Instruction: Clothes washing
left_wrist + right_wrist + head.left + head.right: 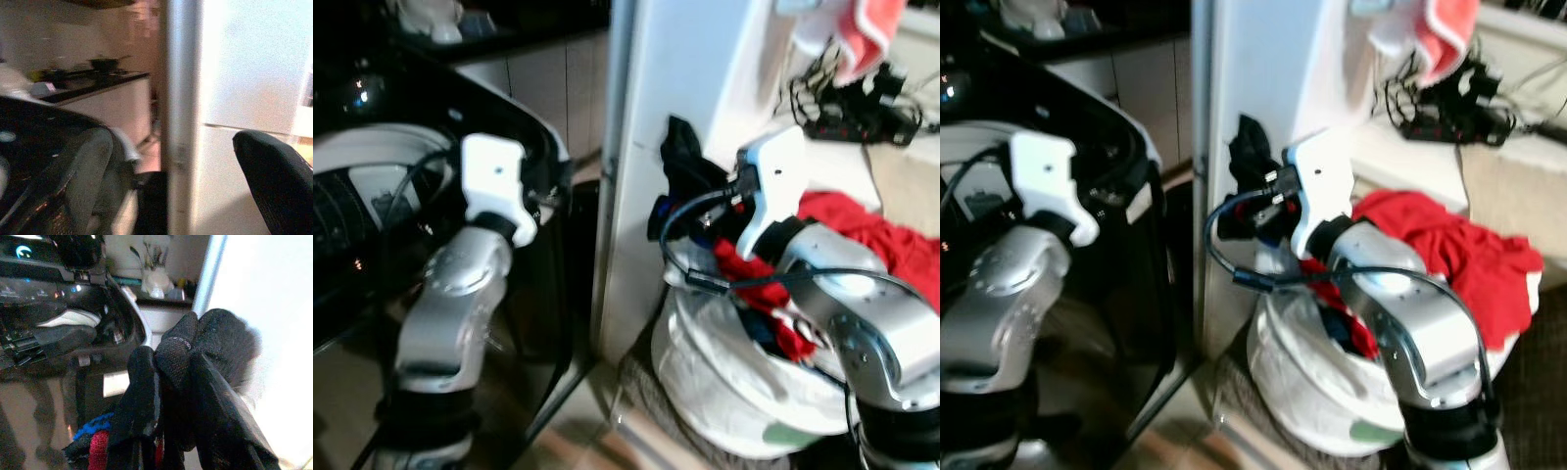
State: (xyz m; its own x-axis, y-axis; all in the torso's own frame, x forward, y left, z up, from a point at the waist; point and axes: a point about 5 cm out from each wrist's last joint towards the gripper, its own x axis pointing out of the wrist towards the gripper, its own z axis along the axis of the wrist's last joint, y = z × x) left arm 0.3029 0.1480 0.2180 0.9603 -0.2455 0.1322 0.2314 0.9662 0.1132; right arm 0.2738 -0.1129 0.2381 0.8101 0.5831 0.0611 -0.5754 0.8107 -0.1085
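Left eye view: white panel stands upright at centre, black washer at 9 o'clock. White laundry basket at 5 o'clock holds red clothes. Pink towel at 1 o'clock. Left claw by washer, state unclear.

Right wrist view: right claw pinches black garment against panel edge.

Left wrist view: kitchen counter at 10 o'clock, pan on it.

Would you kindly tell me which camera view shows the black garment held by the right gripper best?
The right wrist view: the black garment sits close up, pinched between the right gripper jaws. Both eye views show it smaller, as a dark bunch against the white panel above the laundry basket.
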